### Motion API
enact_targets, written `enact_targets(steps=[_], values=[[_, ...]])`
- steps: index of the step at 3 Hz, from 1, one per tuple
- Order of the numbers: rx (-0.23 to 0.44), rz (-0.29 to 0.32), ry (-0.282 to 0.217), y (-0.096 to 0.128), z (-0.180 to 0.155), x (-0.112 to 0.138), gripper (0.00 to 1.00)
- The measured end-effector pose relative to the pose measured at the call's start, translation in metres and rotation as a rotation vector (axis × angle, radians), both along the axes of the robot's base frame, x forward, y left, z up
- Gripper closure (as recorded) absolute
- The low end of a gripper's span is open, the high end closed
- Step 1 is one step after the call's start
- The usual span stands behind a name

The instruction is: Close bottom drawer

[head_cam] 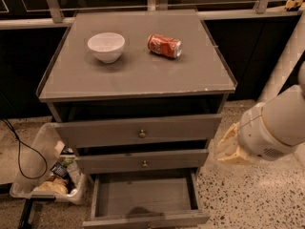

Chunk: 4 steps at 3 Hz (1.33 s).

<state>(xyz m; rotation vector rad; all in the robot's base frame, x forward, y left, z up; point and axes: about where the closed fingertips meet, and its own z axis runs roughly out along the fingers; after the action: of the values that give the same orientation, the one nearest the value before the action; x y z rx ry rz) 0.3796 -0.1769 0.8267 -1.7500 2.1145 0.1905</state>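
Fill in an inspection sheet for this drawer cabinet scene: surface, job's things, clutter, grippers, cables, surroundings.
Surface: grey cabinet top, bearing a white bowl and a red can on its side.
Job's things: bottom drawer pulled far out, nothing seen inside.
Clutter: clear bin of packets on the floor, left of the cabinet.
Grippers: gripper hangs right of the cabinet, beside the middle drawer, touching nothing.
Cables: black cable looping over the floor at left.
Surroundings: floor is speckled; dark glazed rail behind.

— The bottom drawer point(143, 197)?
— Matt grey wood, planked inside.
— The gripper point(228, 148), at its two o'clock?
— Smooth cream plastic, it seems. The bowl point(106, 46) is glossy white, the can point(164, 46) shiny metal.
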Motion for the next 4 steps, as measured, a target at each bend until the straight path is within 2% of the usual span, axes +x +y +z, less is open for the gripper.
enact_targets(steps=[1, 2, 3, 4], values=[[-0.006, -0.019, 0.072, 0.01, -0.068, 0.004, 1.0], [0.026, -0.052, 0.074, 0.013, -0.13, 0.017, 1.0], [0.055, -0.091, 0.032, 0.005, -0.176, 0.032, 1.0], [0.059, -0.1, 0.008, 0.006, -0.175, 0.039, 1.0]])
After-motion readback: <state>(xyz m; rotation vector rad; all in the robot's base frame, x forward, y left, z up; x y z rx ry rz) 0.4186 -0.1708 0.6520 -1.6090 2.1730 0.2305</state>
